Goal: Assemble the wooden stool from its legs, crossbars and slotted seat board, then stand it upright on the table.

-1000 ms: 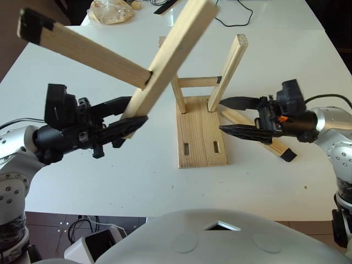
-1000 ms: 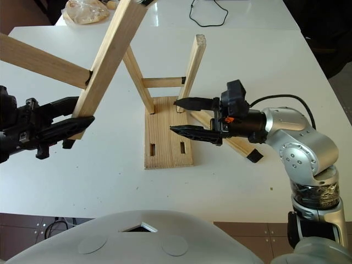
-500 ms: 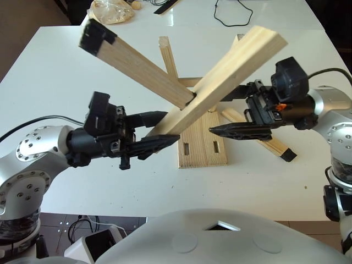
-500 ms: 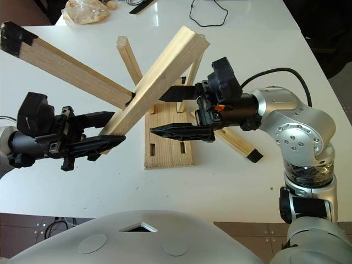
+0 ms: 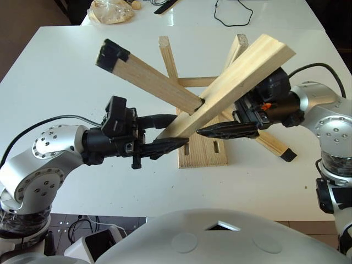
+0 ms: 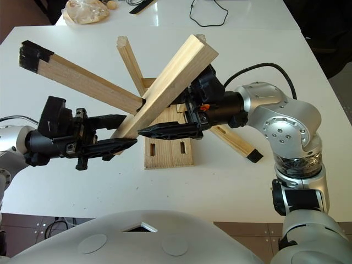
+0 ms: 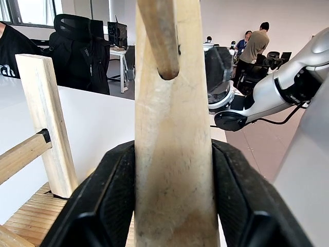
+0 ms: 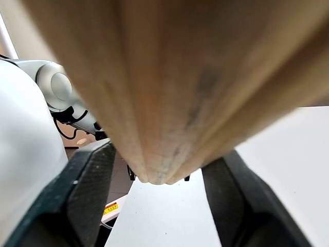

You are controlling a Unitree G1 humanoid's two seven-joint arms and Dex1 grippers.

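One leg frame [image 5: 236, 77] sits clamped in left pincer [image 5: 180, 128].

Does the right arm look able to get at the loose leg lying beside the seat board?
Likely yes: the loose leg lies just under the right end effector, capped end uncovered, though that end effector is at the raised frame.

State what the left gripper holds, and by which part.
The left gripper holds the wide wooden bar by its lower end, below the black-tipped bar. The right gripper is at its middle; grip unclear.
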